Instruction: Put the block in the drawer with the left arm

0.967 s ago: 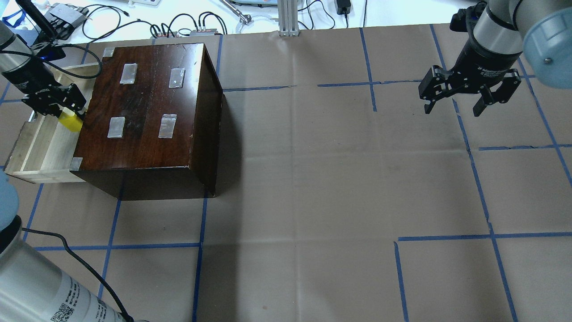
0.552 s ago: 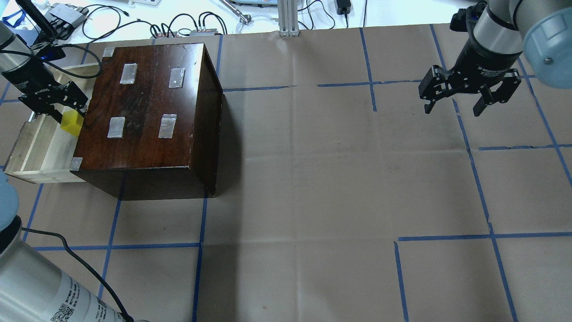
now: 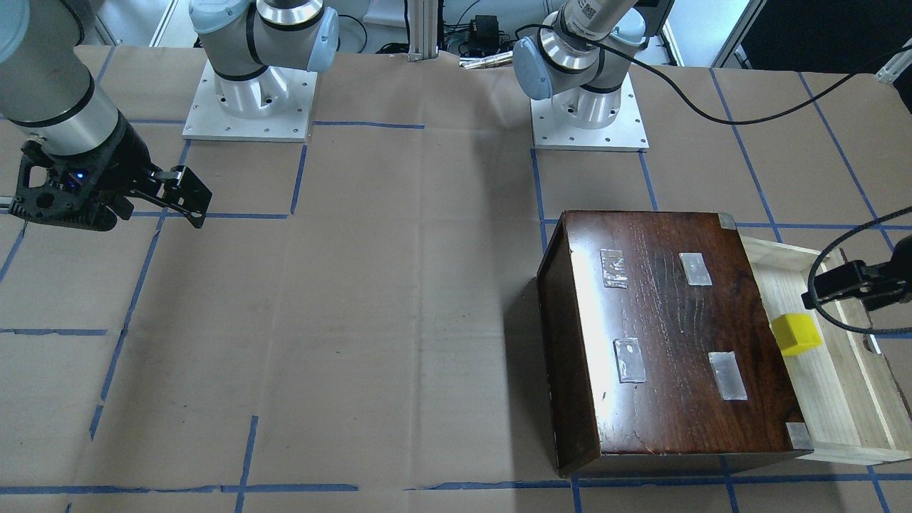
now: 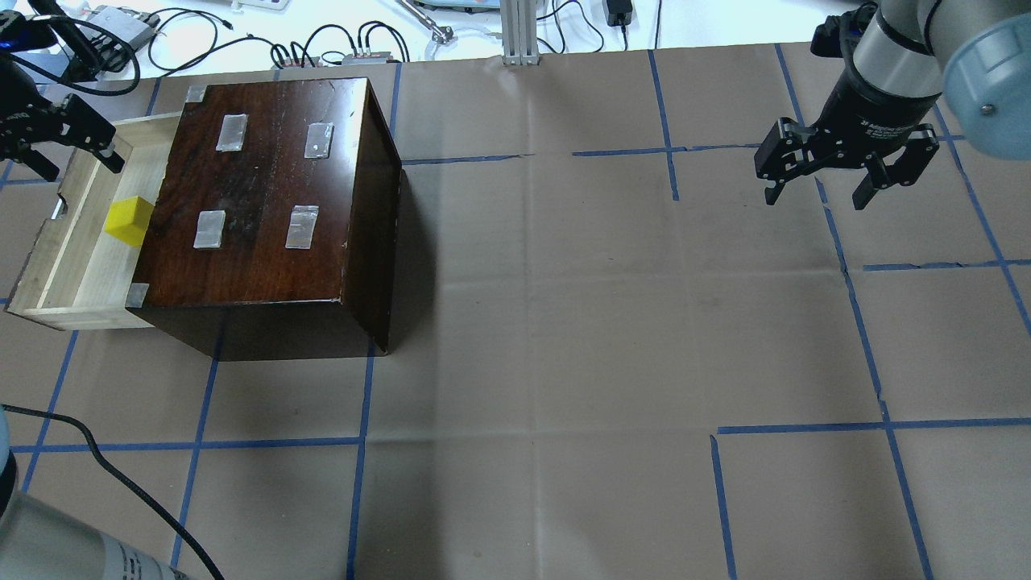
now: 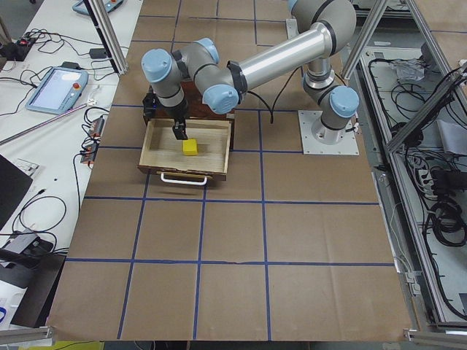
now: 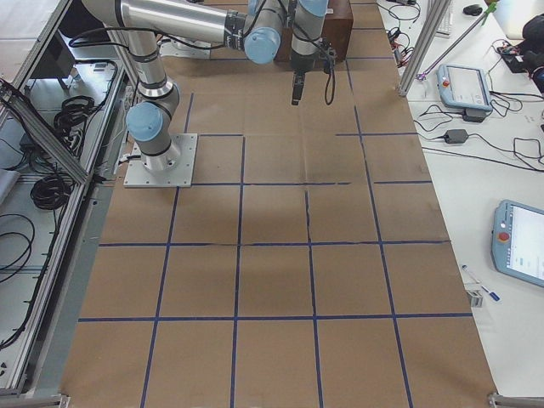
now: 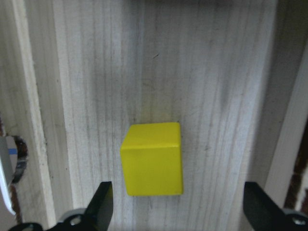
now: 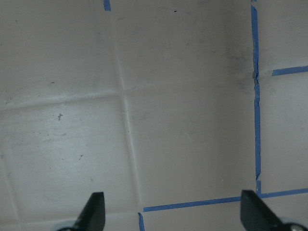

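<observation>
Brown paper tabletop (image 4: 564, 322), blue tape grid. Overhead view: drawer (image 4: 56, 266) pulled out at 9 o'clock of cabinet (image 4: 266, 193). Block (image 4: 129, 219) flat on drawer floor, just beside cabinet face, clear of fingers. My left gripper (image 7: 180, 207) hangs above it, jaws spread wide, holding nothing. Right gripper (image 4: 816, 197) well apart at 3 o'clock, also spread, empty. Risk, my read: sideways retreat clips drawer wall and jolts block; looping cable (image 3: 741, 122) could snag rim.

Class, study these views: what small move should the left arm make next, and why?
Probably lift the left gripper up and away from the drawer: its jaws stand open, and the block rests free on the drawer floor, so nothing remains to place.
</observation>
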